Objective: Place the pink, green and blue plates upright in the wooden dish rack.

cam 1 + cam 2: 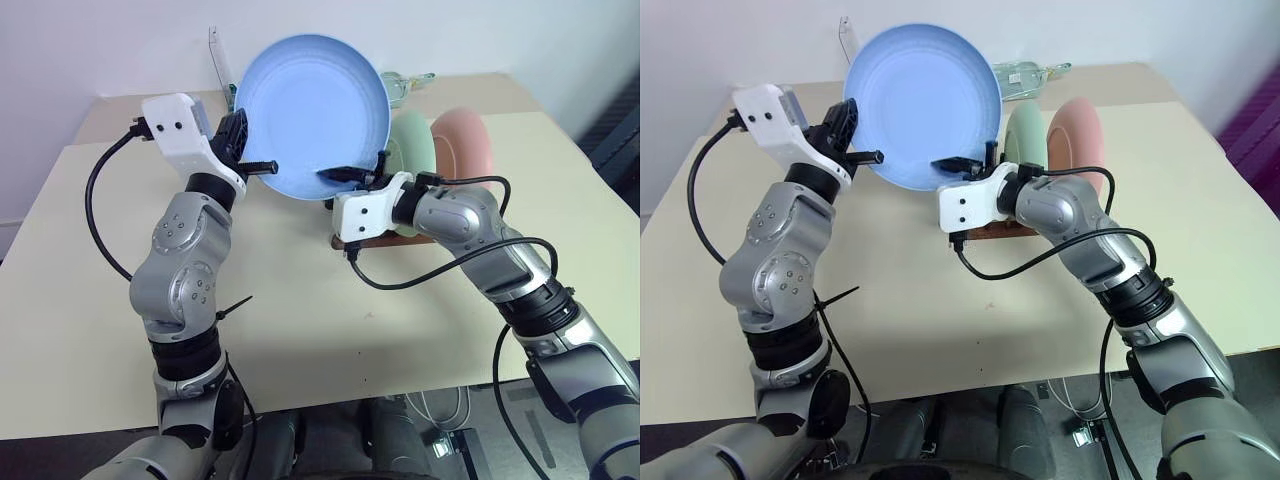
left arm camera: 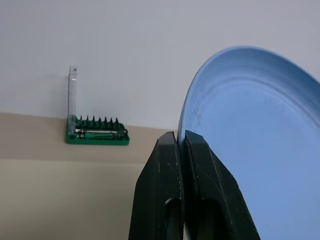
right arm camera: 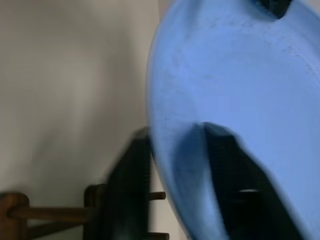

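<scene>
The blue plate (image 1: pixel 312 115) hangs upright in the air above the table's far side. My left gripper (image 2: pixel 181 137) is shut on its left rim, the two black fingers (image 2: pixel 160 175) pinching the edge. On the plate's lower right rim my right gripper (image 1: pixel 350 172) is still closing, one finger (image 3: pixel 235 170) on the plate's face and the other behind it. Just right of that, the green plate (image 1: pixel 412 145) and the pink plate (image 1: pixel 463 140) stand upright in the wooden dish rack (image 1: pixel 990 231), which my right hand mostly hides.
A green bit holder (image 2: pixel 97 135) with its clear lid raised stands at the table's (image 1: pixel 300 330) far edge by the wall. A clear glass object (image 1: pixel 1025 72) lies behind the plates. Black cables loop from both wrists.
</scene>
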Controlling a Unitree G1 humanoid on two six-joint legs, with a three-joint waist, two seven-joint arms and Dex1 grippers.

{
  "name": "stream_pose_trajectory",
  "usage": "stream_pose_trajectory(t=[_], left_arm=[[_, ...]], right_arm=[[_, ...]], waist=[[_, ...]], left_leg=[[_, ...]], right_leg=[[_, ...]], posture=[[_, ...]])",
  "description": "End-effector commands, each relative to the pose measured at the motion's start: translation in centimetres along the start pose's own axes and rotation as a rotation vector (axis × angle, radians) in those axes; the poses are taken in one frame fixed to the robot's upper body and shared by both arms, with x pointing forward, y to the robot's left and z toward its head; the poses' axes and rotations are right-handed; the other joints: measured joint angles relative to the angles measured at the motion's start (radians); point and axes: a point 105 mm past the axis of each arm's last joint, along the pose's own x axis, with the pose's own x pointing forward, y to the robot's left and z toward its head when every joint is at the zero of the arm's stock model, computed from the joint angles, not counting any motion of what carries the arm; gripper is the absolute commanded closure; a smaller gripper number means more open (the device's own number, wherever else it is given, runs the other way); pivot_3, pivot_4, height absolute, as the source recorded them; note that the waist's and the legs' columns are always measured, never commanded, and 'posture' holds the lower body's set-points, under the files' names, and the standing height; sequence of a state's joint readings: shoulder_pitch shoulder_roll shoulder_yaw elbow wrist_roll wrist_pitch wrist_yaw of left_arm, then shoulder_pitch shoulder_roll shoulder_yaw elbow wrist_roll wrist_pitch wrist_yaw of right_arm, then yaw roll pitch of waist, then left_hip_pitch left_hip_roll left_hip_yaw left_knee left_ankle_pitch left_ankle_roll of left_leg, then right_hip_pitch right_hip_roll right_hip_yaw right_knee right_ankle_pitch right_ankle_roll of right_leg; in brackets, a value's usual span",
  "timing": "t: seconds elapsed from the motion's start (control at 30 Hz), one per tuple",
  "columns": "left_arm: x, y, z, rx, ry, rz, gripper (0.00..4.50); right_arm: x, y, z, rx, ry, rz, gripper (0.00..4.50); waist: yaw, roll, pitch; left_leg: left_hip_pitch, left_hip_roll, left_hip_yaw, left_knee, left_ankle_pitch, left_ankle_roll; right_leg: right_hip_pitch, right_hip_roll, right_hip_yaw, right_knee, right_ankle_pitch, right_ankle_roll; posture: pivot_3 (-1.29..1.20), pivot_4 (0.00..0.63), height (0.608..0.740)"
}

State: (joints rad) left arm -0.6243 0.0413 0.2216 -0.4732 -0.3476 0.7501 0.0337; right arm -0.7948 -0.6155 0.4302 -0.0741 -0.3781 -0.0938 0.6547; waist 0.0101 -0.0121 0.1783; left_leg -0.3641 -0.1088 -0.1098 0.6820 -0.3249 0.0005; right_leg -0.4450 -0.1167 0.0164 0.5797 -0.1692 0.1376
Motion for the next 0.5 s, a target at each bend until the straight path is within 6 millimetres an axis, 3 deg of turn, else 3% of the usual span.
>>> stream_pose_trajectory(t=[0.03, 0.13, 0.23, 0.3, 0.37, 0.4, 0.5], left_arm=[[-0.4, -1.3, 1.7, -0.076, -0.066, -0.07, 3.87], [0.0, 0.7, 3.2, -0.234, -0.135, 0.051, 2.53], [0.1, 6.3, 5.3, -0.288, -0.245, 0.333, 1.06], [-0.3, 9.0, 6.0, -0.191, -0.271, 0.475, 1.06], [-1.6, 13.2, 5.9, 0.13, -0.234, 0.692, 1.06], [-1.8, 14.3, 5.6, 0.237, -0.208, 0.704, 1.06], [-1.2, 14.0, 2.8, 0.437, -0.09, 0.572, 1.06]], right_arm=[[-0.4, -0.9, 0.0, -0.04, 0.009, -0.05, 4.5], [-0.4, -0.5, 0.0, -0.057, 0.012, -0.053, 4.5], [-0.5, -0.7, 0.2, -0.022, -0.003, -0.081, 4.5], [-0.5, -1.1, 0.4, 0.015, -0.022, -0.111, 4.5], [-1.0, -3.4, 1.6, 0.134, -0.108, -0.225, 4.5], [-1.5, -4.9, 2.6, 0.208, -0.182, -0.29, 4.5], [-3.2, -8.1, 4.7, 0.417, -0.362, -0.406, 4.5]], waist=[[0.0, 0.0, 0.0], [0.002, 0.0, 0.0], [-0.001, -0.001, 0.0], [-0.008, 0.0, 0.0], [-0.015, 0.0, 0.0], [-0.021, 0.0, 0.0], [-0.02, 0.0, 0.0]], left_leg=[[0.0, 0.0, 0.0, 0.0, 0.0, 0.0], [0.0, 0.0, 0.0, 0.0, 0.0, 0.0], [0.0, 0.0, -0.001, 0.0, 0.0, -0.001], [0.001, 0.001, 0.0, -0.002, 0.001, -0.002], [0.005, 0.001, 0.001, -0.005, 0.001, -0.002], [0.005, 0.001, 0.001, -0.006, 0.001, -0.002], [0.005, 0.001, 0.0, -0.007, 0.001, -0.003]], right_leg=[[0.0, 0.0, 0.0, 0.0, 0.0, 0.0], [0.0, 0.0, 0.0, 0.0, 0.0, 0.0], [0.0, 0.0, 0.0, 0.0, 0.0, 0.0], [0.0, 0.001, 0.0, 0.0, 0.001, -0.001], [0.001, 0.002, 0.002, 0.0, 0.0, -0.001], [0.001, 0.003, 0.002, 0.0, 0.0, -0.001], [0.0, 0.003, 0.003, 0.0, 0.001, -0.001]], posture=[[0.0, 0.15, 0.74], [0.0, 0.15, 0.74], [0.0, 0.15, 0.74], [0.0, 0.15, 0.74], [0.0, 0.15, 0.74], [0.0, 0.15, 0.74], [0.0, 0.15, 0.74]])
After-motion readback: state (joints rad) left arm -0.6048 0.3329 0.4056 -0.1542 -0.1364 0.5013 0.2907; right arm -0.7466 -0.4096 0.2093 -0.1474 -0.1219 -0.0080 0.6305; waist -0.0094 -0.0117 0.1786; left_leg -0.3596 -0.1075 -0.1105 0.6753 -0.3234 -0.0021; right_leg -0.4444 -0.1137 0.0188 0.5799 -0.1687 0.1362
